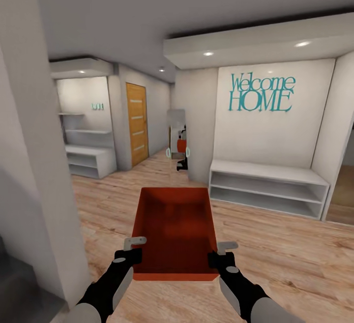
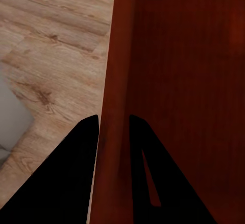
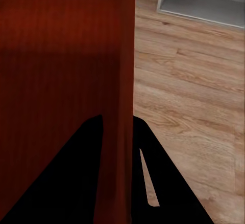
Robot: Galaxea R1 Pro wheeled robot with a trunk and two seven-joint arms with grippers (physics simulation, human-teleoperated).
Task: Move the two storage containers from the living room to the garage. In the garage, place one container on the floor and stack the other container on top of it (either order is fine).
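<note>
I carry one red-orange bin point(image 1: 174, 234) in front of me, off the wood-plank floor point(image 1: 285, 259), open side up. My left gripper point(image 1: 132, 250) is clamped on the bin's left wall near the closest corner, and my left wrist view has that wall point(image 2: 115, 106) running up between the two dark fingers point(image 2: 66, 178), one on each face. My right gripper point(image 1: 222, 254) pinches the bin's right wall the same way; in the right wrist view the wall point(image 3: 120, 91) sits between the fingers point(image 3: 158, 183), with floor planks beside it.

Beyond the bin stands a white low shelf unit point(image 1: 268, 188) against a white wall bearing teal "Welcome HOME" lettering point(image 1: 261, 93). Left of the bin's far edge, farther back, are an orange-tan door point(image 1: 137, 122) with pale slats and another white shelf unit point(image 1: 91, 160). A narrow mirror point(image 1: 177, 138) directly past the bin reflects a small red shape.
</note>
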